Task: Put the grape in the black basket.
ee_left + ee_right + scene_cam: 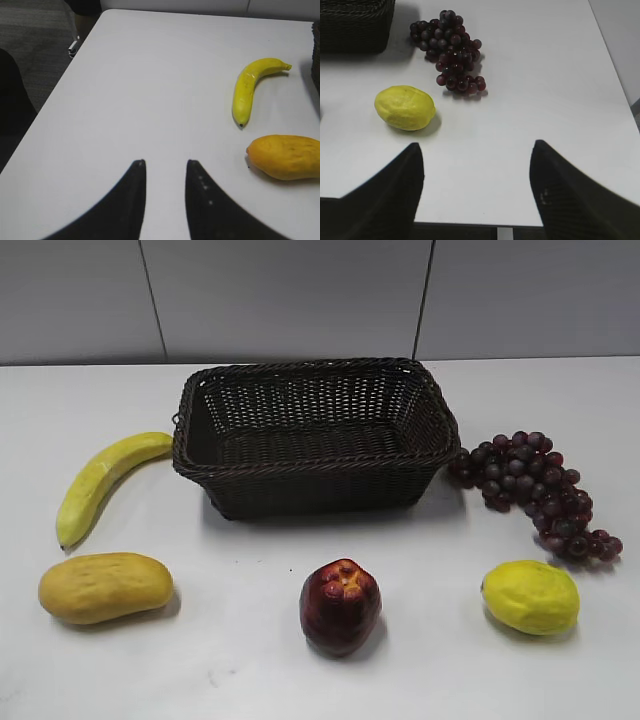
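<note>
The right gripper [477, 150] hangs well above the near edge of the white bench [560, 75], its jaws spread wide with nothing between them. The grape [451, 50] lies on the bench well ahead of those jaws and slightly to their left, a long dark purple-red bunch running away toward the black basket [355, 25], whose corner shows at the far left beyond the jaws. A yellow lemon-like fruit [405, 107] sits nearer, ahead and left of the left jaw, just short of the bunch and apart from it. The left gripper [165, 167] has its jaws set only a narrow gap apart, holding nothing, over bare bench. Ahead and to the right of them lie a banana [250, 87] and, nearer, an orange-yellow mango [285, 157], the two apart. From the exterior view the grape [540, 490] appears to touch the basket's [310, 470] right wall, though shadow blurs that meeting, and a dark red apple [340, 605] stands in front of the basket.
</note>
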Controlling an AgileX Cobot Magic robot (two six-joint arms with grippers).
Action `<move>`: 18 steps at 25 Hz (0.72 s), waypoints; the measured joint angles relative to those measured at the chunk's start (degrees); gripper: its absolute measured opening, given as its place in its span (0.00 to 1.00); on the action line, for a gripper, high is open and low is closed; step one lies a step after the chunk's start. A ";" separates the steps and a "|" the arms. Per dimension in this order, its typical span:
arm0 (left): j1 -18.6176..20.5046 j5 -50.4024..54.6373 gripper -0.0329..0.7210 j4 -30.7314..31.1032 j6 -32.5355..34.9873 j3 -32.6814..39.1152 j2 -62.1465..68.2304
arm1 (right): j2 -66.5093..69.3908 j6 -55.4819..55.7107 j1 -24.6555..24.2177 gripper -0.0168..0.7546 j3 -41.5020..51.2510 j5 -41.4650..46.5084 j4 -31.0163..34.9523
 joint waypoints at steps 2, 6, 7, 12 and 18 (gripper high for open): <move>0.00 0.00 0.33 0.00 0.00 0.00 0.00 | 0.00 0.00 0.00 0.67 0.00 0.00 0.00; 0.00 0.00 0.33 0.00 0.00 0.00 0.00 | 0.00 0.00 0.00 0.67 0.00 0.00 0.00; 0.00 0.00 0.33 0.00 0.00 0.00 0.00 | 0.00 0.00 0.00 0.67 0.00 0.00 0.00; 0.00 0.00 0.33 0.00 0.00 0.00 0.00 | 0.00 0.00 0.00 0.67 0.00 0.02 0.00; 0.00 0.00 0.33 0.00 0.00 0.00 0.00 | 0.00 0.00 0.00 0.67 0.00 0.02 0.00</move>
